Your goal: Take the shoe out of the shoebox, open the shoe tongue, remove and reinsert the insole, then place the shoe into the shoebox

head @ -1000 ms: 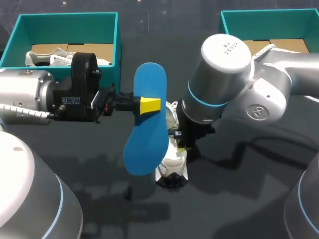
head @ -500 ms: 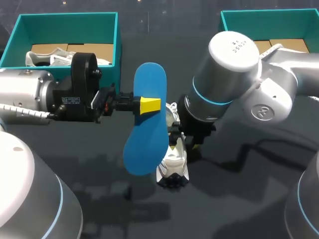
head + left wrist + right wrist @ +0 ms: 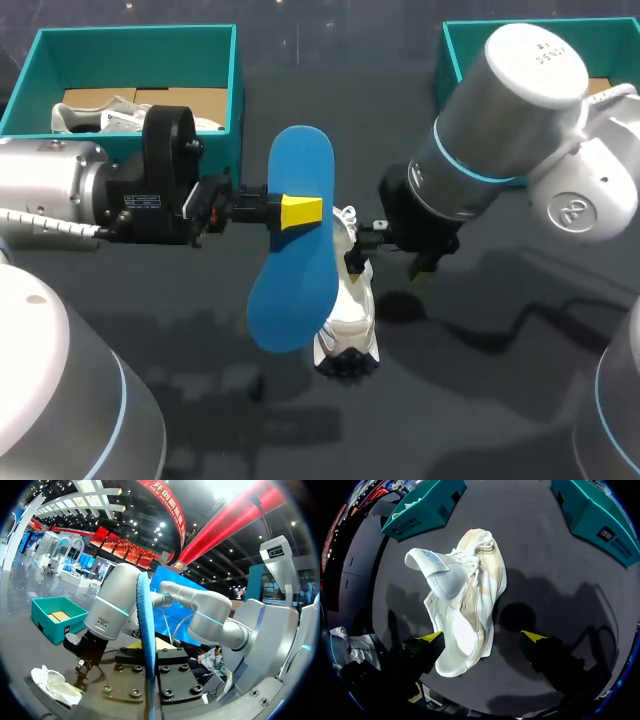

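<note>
Head view: the left jaws pinch the blue oval foam insole at mid-length, at nine o'clock of the white lace-up sneaker lying on the dark desk. The right jaws hover at its three o'clock.

Left wrist view: the insole stands edge-on and may bend or slip on insertion.

Right wrist view: the right jaws gape wide. The unheld sneaker may skid.

Shoe on table, insole just left.

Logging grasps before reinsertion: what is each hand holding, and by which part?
The left hand pinches the blue insole at about mid-length, from its side edge. The right hand is open above the shoe, holding nothing.
</note>
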Controlling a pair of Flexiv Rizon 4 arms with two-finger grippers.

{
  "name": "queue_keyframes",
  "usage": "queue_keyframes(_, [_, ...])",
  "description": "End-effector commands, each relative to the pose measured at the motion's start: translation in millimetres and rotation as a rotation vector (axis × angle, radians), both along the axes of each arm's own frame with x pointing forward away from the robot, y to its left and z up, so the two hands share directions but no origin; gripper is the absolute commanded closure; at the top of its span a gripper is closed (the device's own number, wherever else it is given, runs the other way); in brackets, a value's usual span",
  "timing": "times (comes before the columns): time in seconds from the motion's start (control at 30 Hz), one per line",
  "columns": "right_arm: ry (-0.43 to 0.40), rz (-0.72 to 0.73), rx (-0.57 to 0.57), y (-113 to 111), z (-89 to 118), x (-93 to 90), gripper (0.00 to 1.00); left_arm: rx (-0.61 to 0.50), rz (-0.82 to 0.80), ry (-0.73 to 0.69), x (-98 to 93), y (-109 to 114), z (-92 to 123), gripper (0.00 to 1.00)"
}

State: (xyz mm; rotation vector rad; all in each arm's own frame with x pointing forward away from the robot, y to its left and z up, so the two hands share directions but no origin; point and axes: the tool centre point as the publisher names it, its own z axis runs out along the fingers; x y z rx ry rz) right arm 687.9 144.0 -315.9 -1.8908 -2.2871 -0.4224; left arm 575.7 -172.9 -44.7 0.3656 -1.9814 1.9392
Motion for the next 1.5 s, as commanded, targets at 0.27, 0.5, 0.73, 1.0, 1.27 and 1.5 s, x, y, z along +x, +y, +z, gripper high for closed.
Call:
queue_keyframes(0.27, [0.031,0.034,0.401,-26.0,40.7,3.2,0.0,-0.002,0.0,-0.001,0.7,-2.4,-1.4,1.0])
queue_keyframes(0.5, [0.031,0.034,0.401,-26.0,40.7,3.2,0.0,-0.002,0.0,-0.001,0.7,-2.4,-1.4,1.0])
queue_keyframes(0.73, [0.06,0.059,0.517,-20.2,51.5,14.9,0.0,-0.002,0.0,-0.001,0.7,-2.4,-1.4,1.0])
queue_keyframes(1.0, [0.122,0.066,0.676,-7.6,83.0,29.7,0.0,-0.002,0.0,-0.001,0.7,-2.4,-1.4,1.0])
queue_keyframes(1.27, [0.122,0.066,0.676,-7.6,83.0,29.7,0.0,-0.002,0.0,-0.001,0.7,-2.4,-1.4,1.0])
queue_keyframes(1.5, [0.11,-0.005,0.813,-10.9,110.6,36.5,0.0,-0.069,0.014,-0.137,1.4,-3.8,1.8,1.0])
